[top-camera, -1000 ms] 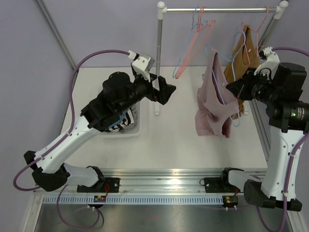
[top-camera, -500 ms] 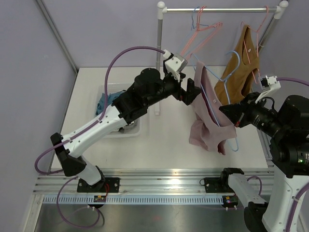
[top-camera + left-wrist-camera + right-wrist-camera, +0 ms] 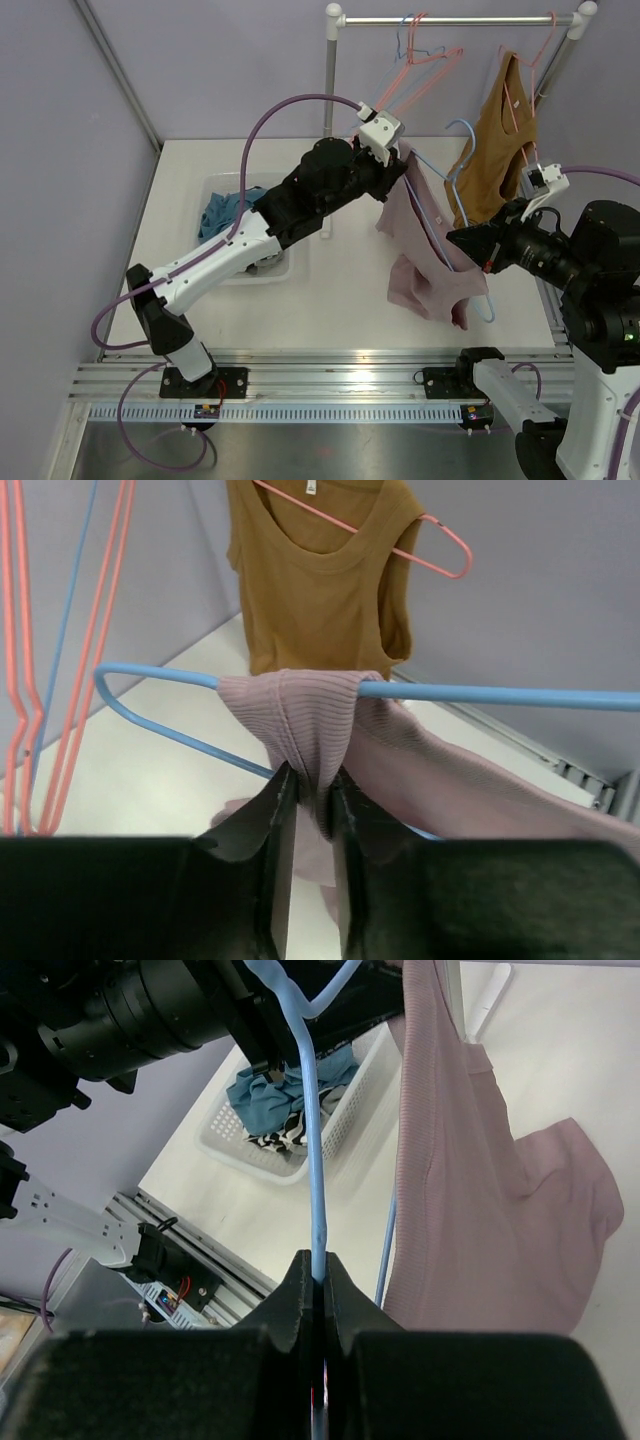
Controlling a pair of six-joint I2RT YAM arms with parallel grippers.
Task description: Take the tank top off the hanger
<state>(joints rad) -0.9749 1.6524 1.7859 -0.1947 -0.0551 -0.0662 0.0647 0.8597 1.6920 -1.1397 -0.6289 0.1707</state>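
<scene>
The pink tank top (image 3: 428,275) hangs on a blue hanger (image 3: 458,135) that is held in the air in front of the rack. My left gripper (image 3: 403,172) is shut on the tank top's shoulder strap (image 3: 305,710), right where it folds over the hanger's arm (image 3: 480,693). The fabric is pinched between the fingertips (image 3: 282,785). My right gripper (image 3: 462,240) is shut on the hanger's thin blue wire (image 3: 312,1140), below and to the right of the left one. The rest of the tank top (image 3: 480,1210) droops beside that wire.
A brown tank top (image 3: 497,140) hangs on a pink hanger on the rack's bar (image 3: 450,20) at the back right, with empty pink and blue hangers (image 3: 420,70) beside it. The rack's pole (image 3: 329,100) stands mid-table. A white basket (image 3: 213,195) of clothes sits at the left.
My left arm moved a short way over to the tank top and shut on its strap. My right arm brought the hanger forward and left, away from the rack.
</scene>
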